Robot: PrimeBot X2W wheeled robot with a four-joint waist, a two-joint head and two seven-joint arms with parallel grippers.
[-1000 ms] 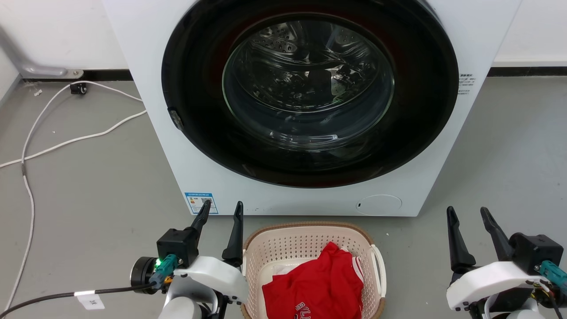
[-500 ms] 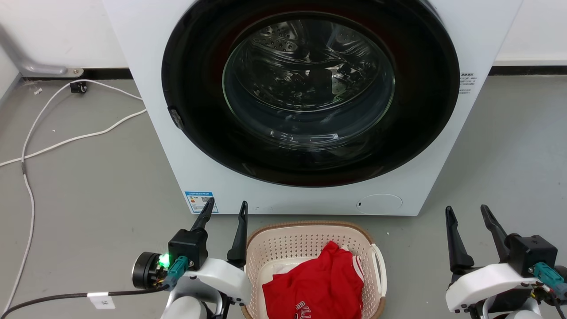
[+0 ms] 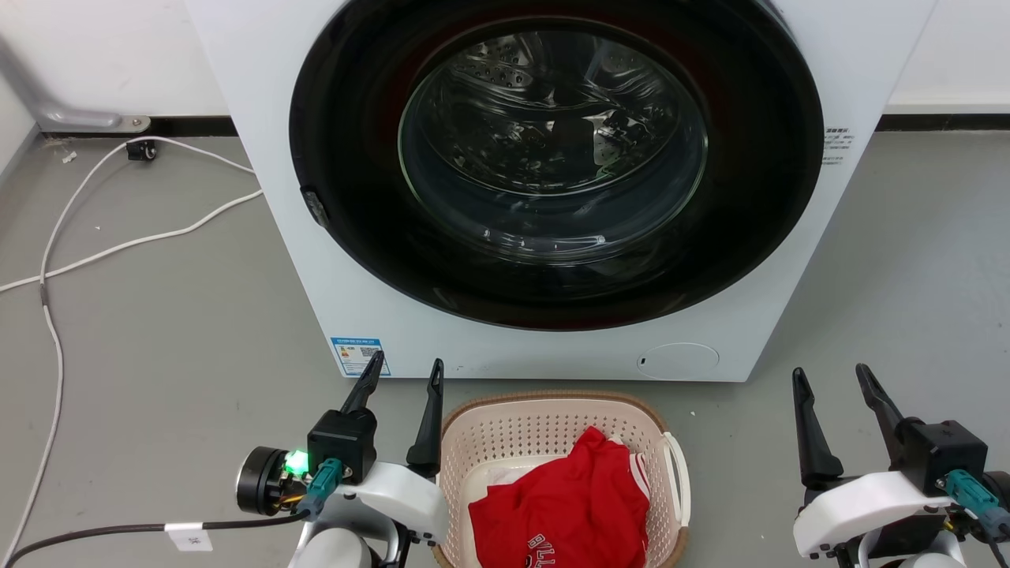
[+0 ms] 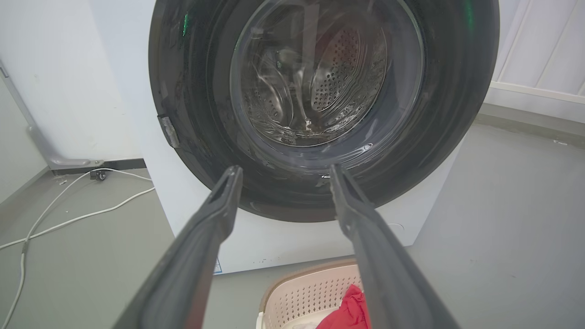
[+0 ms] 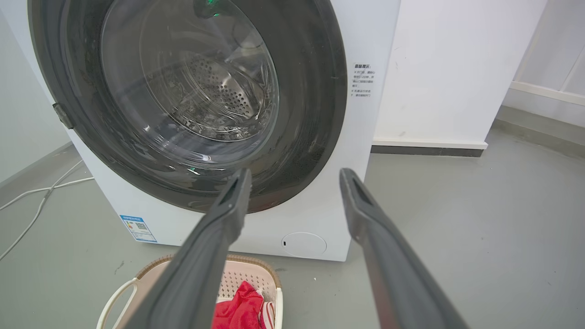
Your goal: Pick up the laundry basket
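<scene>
Bright even light; door glass glare; wrist views distorted.

In the head view the left gripper has shifted toward the right, closer to the basket; its inner finger, a second ago just clear of the basket's left rim, now stands right against that rim in this view; its outer fingertip has moved toward the right edge of the washer's blue sticker; the green light on its wrist and the white tag on its cable have moved right with it; the camera has also moved a little, so washer and basket sit slightly higher in the picture.
</scene>
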